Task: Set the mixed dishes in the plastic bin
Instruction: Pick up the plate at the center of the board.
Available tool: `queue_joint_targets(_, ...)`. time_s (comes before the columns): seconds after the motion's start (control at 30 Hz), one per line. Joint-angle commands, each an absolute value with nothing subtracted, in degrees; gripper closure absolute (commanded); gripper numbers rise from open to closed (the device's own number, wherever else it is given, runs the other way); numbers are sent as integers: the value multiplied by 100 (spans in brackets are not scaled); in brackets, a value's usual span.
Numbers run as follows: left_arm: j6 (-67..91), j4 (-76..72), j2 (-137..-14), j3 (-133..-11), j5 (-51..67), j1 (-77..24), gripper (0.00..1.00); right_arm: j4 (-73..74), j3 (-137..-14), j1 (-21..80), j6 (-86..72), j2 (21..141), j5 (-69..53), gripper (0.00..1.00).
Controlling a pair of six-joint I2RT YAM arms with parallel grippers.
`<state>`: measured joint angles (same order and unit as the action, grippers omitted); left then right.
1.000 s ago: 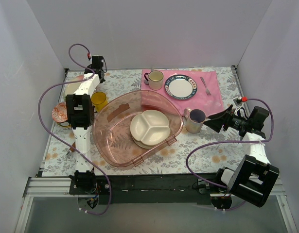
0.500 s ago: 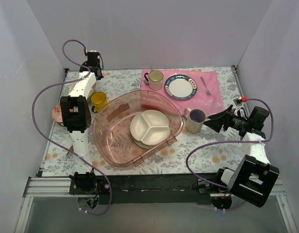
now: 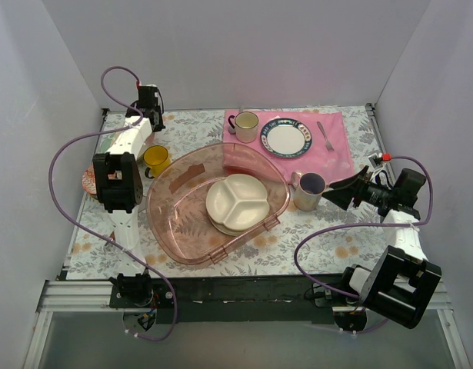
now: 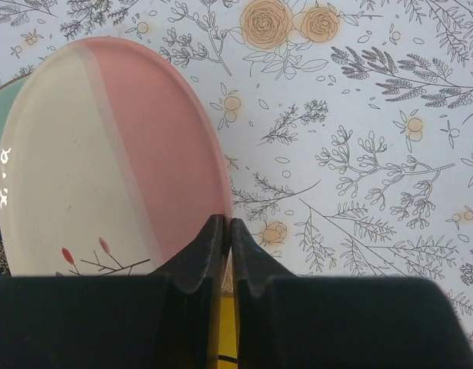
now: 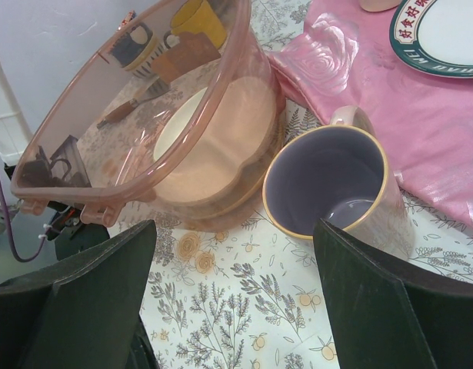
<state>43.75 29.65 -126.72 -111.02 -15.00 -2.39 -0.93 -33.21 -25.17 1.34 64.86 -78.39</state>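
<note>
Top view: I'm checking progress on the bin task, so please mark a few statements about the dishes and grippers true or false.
The three-section plate lies in the bin. True.
The grey mug is in the bin. False: it stands on the table, right of the bin.
The yellow mug stands outside the bin, on its left. True.
The right gripper is shut. False: it is open, facing the grey mug.

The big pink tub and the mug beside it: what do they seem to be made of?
The pink tub looks like thin, glossy, translucent plastic: the table's flower pattern and the plate inside show through its walls. The mug looks like glazed ceramic, perhaps stoneware: it has a thick wall, a smooth, shiny light-purple inside and a pale rim line.
</note>
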Motion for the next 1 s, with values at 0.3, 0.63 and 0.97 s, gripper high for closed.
queue_joint_targets(0.3, 4342, 2593, -11382, -10846, -1512, -237, 100, -53, -3595, -2496, 202, 6434, -7998, 10)
queue_joint_targets(0.63, 4763, 2321, -10943, -10740, -1363, -167, 100, -9, -3630, -2426, 281, 6451, -7945, 10)
queue_joint_targets(0.97, 5660, 2066, -10662, -10600, -511, 465, 100, 167, -3630, -2408, 343, 6407, -7910, 10)
